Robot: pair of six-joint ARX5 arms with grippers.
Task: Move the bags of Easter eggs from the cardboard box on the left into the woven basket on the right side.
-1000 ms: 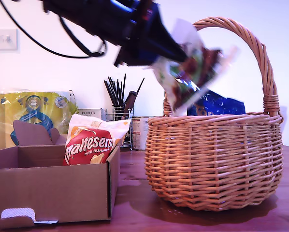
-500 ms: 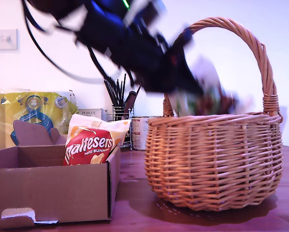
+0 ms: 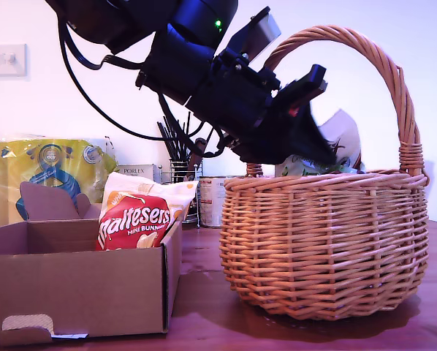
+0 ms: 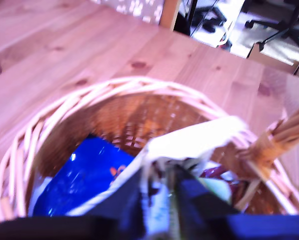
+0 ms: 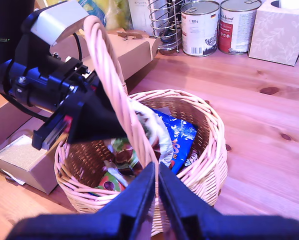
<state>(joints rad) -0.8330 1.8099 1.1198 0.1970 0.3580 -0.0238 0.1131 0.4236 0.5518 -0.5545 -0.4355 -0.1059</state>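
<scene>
My first gripper [image 3: 317, 150], black and angled down from the exterior view's upper left, reaches over the rim of the large round tan wicker basket [image 3: 324, 245] and pinches the top edge of a glossy white-and-green sweet bag [image 3: 334, 150]; in the first wrist view its jaws are pressed together on that bag's white upper edge [image 4: 197, 142], with the bag hanging inside the basket's mouth; beneath it, on the basket floor, lies a shiny blue sweet bag [image 4: 87, 177], also seen from the second wrist view [image 5: 179, 140] against the inner wall of the basket; my second gripper [image 5: 157, 195] hovers above the basket just beside its tall arched woven handle [image 5: 112, 85], its two dark fingers [image 5: 134, 200] close together with a thin slit between them and nothing held; to the exterior view's left of the basket stands the low brown corrugated cardboard box [image 3: 80, 289], apart from the basket, and a red-and-white Maltesers bag [image 3: 139, 216] leans upright inside it at the corner nearest the basket; behind the box sits a big yellow wrapped pack [image 3: 50, 172]; behind the basket, two tin cans [image 5: 217, 27] and a pale tissue box [image 5: 282, 30] stand on the wooden table [image 5: 269, 125].
</scene>
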